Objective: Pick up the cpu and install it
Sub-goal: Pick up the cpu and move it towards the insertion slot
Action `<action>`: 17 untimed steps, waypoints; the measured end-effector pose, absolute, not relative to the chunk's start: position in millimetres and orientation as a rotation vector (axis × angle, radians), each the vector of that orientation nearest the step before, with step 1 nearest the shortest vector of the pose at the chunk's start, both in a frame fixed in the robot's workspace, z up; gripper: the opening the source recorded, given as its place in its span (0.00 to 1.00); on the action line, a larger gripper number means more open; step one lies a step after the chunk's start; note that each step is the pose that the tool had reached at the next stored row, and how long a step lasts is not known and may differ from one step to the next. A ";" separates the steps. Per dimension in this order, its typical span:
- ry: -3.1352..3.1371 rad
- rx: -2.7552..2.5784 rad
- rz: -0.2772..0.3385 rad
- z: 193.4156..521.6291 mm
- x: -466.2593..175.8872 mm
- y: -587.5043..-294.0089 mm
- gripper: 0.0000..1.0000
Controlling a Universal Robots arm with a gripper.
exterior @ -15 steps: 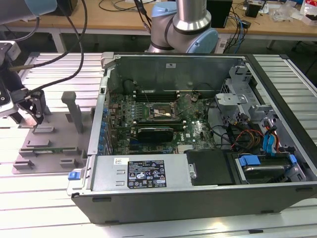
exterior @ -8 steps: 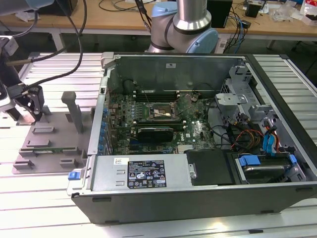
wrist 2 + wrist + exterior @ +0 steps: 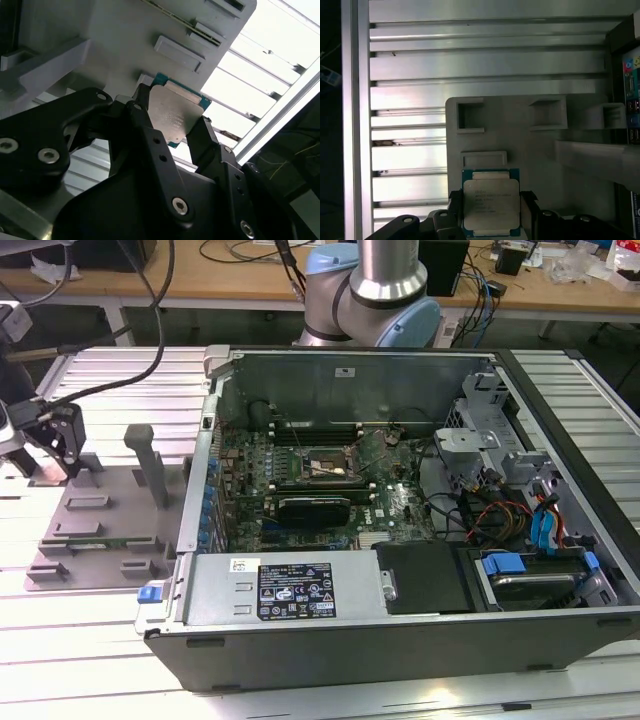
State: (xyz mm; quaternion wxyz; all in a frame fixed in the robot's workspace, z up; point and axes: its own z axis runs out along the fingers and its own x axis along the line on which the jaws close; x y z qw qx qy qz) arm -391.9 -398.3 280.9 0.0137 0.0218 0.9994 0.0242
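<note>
The cpu point(image 3: 491, 202), a flat square chip with a silver-grey top and a greenish rim, sits between my black fingers point(image 3: 528, 201) in both wrist views. My gripper point(image 3: 491, 200) is shut on the cpu point(image 3: 175, 117), one finger against each of two opposite edges. It is held at the grey fixture plate point(image 3: 520, 135); it hangs above the plate, clear of it. In the exterior view my gripper point(image 3: 62, 455) is over the far corner of the fixture plate point(image 3: 110, 515), at that view's left. The black socket frame point(image 3: 322, 465) lies on the motherboard inside the open case.
The open computer case point(image 3: 400, 620) takes up the middle and the exterior view's right, with a raised side wall point(image 3: 195, 490) facing the fixture. Grey upright blocks point(image 3: 148, 465) stand on the plate. The ribbed aluminium table point(image 3: 80, 640) lies underneath. Cables point(image 3: 130, 330) hang over the arm.
</note>
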 end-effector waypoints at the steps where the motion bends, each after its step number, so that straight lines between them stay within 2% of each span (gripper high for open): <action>1: 3.112 0.068 0.075 282.7 -391.9 -398.3 0.55; 17: 3.110 0.068 0.075 303.7 -391.9 -398.2 0.55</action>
